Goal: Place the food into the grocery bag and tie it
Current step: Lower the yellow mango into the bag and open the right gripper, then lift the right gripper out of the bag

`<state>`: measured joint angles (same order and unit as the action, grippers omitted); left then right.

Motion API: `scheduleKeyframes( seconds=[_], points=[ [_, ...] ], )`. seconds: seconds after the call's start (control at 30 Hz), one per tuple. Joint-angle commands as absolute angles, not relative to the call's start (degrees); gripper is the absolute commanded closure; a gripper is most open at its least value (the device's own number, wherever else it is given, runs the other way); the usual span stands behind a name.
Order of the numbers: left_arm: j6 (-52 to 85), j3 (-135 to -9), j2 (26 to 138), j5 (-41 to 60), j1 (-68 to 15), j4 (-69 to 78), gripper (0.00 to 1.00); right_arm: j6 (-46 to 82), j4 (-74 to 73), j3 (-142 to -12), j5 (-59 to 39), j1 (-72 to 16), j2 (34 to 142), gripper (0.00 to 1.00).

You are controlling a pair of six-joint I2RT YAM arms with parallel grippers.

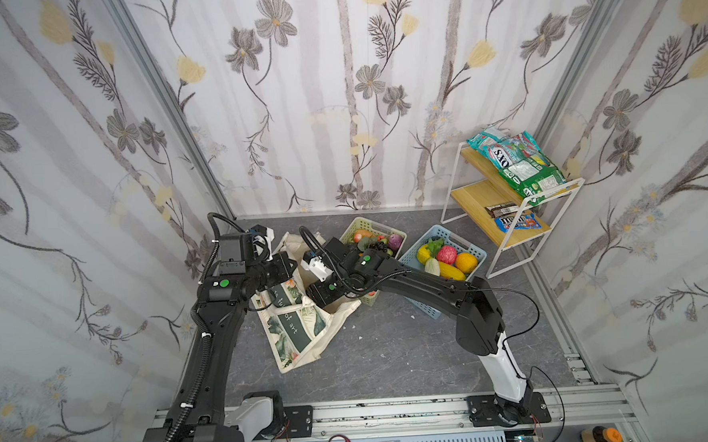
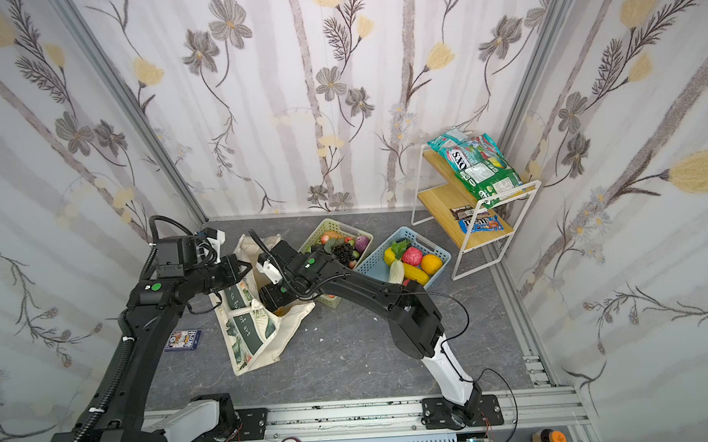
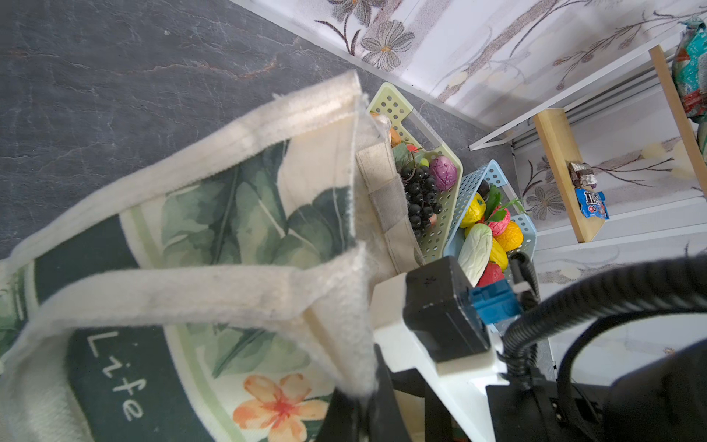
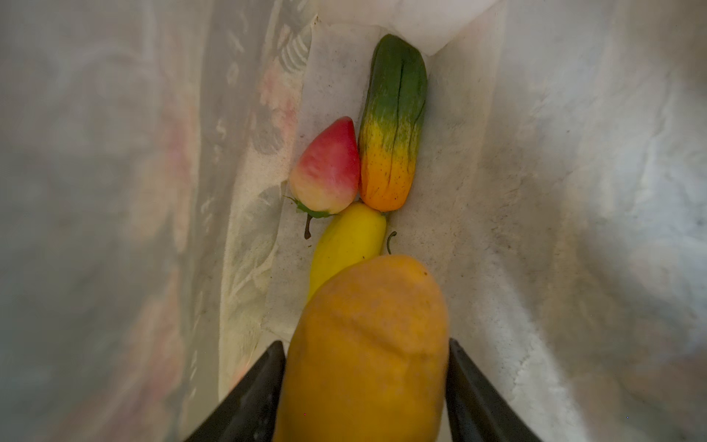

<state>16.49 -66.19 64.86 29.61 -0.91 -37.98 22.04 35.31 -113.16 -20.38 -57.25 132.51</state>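
- The grocery bag sits on the grey worktop, right up against the pale green basket, with its mouth on the basket side.
- The left gripper is clamped all the way down on the cream fabric at the bag's rim, right where a handle strap joins it, so the mouth is held open.
- The right gripper is reaching down inside the bag. Its jaws are roughly half spread and press on both sides of a fat orange fruit, so it's got hold of that one.
- At the bottom of the bag there are three pieces bunched together and touching: a red-pink fruit, a green-to-orange fruit and a yellow fruit partly hidden behind the orange one.
- More food is outside the bag: black grapes in the pale green basket, and an orange with other pieces in the blue basket next to it.
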Motion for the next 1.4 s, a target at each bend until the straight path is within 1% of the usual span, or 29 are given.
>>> scheduleKeyframes(
  seconds=[0.0,0.37,0.77,1.17,1.37],
  points=[
    [16.4,-67.2,64.5,31.6,-1.2,-35.4,1.00,22.3,32.5,-112.9,-22.2,-57.3,133.6,0.37],
    [16.7,-67.7,64.0,31.2,-2.1,-35.9,1.00,21.7,32.2,-111.7,-27.1,-57.3,136.3,0.37],
    [17.1,-67.1,63.4,30.0,-3.0,-35.7,1.00,22.0,31.2,-111.9,-31.2,-57.2,138.1,0.28],
    [15.4,-67.0,63.1,28.4,-3.0,-36.7,1.00,21.5,30.2,-111.9,-30.9,-55.4,131.0,0.22],
    [14.8,-67.0,63.1,28.3,-2.7,-36.9,1.00,21.8,30.2,-111.4,-29.6,-53.7,127.0,0.22]
  ],
)
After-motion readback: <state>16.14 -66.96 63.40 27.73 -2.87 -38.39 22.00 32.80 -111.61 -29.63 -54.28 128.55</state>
